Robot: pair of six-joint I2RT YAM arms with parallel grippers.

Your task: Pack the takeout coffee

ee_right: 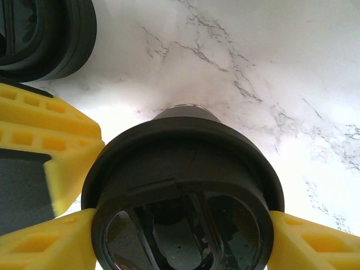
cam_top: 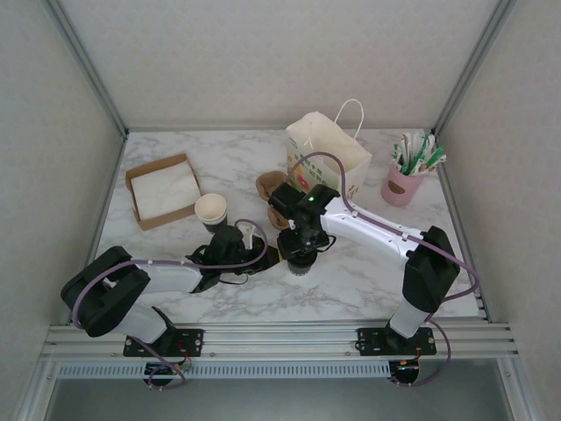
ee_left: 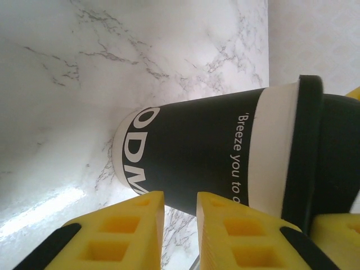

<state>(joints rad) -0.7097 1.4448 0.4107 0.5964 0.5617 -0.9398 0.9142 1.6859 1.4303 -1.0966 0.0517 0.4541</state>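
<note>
The coffee (cam_top: pixel 302 263) stands upright on the bench (cam_top: pixel 368 281). Its long axis is vertical, with the base on the marble and the lid (ee_right: pixel 180 169) on top. It sits straight beneath the right claw (ee_right: pixel 180 239), which points down at it. That claw's jaws stand wide and pinch the lid's rim from opposite sides.

In the top view the right arm rises from its base and its white forearm runs inward toward the middle of the bench. The wrist bends over so the claw hangs vertically above the coffee.

The left claw (ee_left: pixel 180 225) slants downward, low over the bench, aimed sideways at the coffee's printed black wall just ahead of its tips. Its jaws are almost pressed together, with a slim gap between them and nothing in it. Whether the tips touch the wall I cannot tell. The left arm is folded low, with its elbow back by its base and its forearm stretched flat toward the coffee.
</note>
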